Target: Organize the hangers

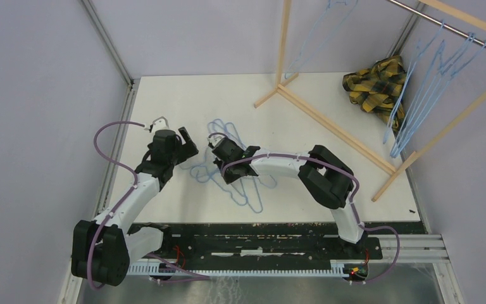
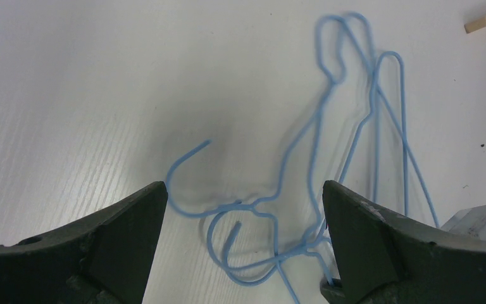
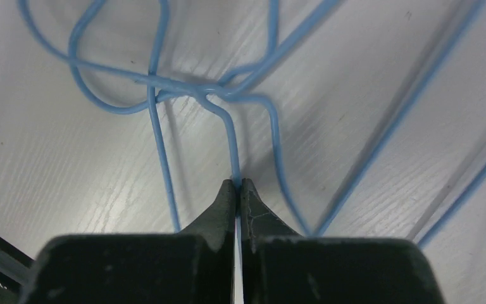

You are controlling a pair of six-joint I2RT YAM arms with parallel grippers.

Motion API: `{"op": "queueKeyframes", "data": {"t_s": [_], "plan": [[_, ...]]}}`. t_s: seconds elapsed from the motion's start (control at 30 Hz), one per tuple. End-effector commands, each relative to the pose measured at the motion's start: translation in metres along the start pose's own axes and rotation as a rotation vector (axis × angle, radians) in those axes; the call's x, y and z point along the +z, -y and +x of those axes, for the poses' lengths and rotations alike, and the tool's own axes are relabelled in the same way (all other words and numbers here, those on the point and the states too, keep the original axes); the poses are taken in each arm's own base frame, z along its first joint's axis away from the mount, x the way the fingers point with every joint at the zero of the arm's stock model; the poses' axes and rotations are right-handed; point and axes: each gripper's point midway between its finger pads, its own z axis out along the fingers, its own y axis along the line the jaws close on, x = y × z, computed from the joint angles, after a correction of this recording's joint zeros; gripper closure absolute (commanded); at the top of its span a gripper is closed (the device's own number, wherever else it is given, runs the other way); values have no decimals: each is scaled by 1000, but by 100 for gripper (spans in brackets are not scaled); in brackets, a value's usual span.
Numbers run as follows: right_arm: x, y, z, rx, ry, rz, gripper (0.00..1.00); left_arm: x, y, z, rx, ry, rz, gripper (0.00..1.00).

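**Right end effector** [image 3: 238, 185]: your dark, tapered fingers are pressed together, pinching one strand of thin light-blue wire just below a knot of crossing loops.

**Left end effector** [image 2: 245, 190]: your dark, wedge-shaped fingers are spread wide and low over the tabletop. Two small open hooks of the same wire lie between them. You cannot tell whether the left fingertip touches the nearer hook.

**Hangers** [image 3: 154, 83]: these form a flat tangle of smooth round wire on the white, faintly wood-grained tabletop [image 1: 164, 101], between your two end effectors. Their outlines overlap, so you cannot count them.

**Background, far right:** a wooden rack [image 1: 329, 123] of pale square bars is cut off by the frame edge. Hung hangers [image 1: 417, 95] dangle from its rail. A crumpled yellow-black plaid cloth [image 1: 373, 85] lies near its foot.
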Motion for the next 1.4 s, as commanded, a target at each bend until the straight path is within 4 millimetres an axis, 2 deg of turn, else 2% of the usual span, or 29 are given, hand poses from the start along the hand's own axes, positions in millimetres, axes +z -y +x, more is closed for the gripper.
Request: {"op": "queueKeyframes", "data": {"t_s": [0.0,0.1,0.23,0.3,0.4,0.53,0.7,0.83,1.0,1.1,1.17,1.27,1.37], "plan": [[3,12,5,24,31,53,99,-3,9,-16,-54,58,37,1],[-27,22,-8,50,118,94,99,-6,8,-18,-55,68,34,1],[-82,37,-27,66,239,148,99,-10,9,-23,-59,86,38,1],[-109,44,-32,68,276,165,99,-11,9,-23,-61,89,38,1],[-140,54,-35,85,319,170,99,-11,8,-23,-65,90,37,1],[-158,63,-31,129,341,132,99,-9,8,-22,-72,92,41,1],[-169,52,-30,175,356,30,99,-8,9,-19,-74,84,47,1],[-196,40,-47,214,438,-45,99,-9,10,-19,-73,85,52,1],[-249,39,-74,195,566,-63,99,-8,11,-18,-73,81,56,1],[-272,23,-87,145,605,-143,99,-7,11,-17,-72,76,58,1],[-279,14,-92,132,622,-194,99,-6,11,-16,-72,71,56,1],[-282,23,-95,175,656,-156,99,-5,11,-15,-70,67,54,1],[-295,37,-94,248,719,-114,99,-5,10,-14,-70,67,55,1]]}}
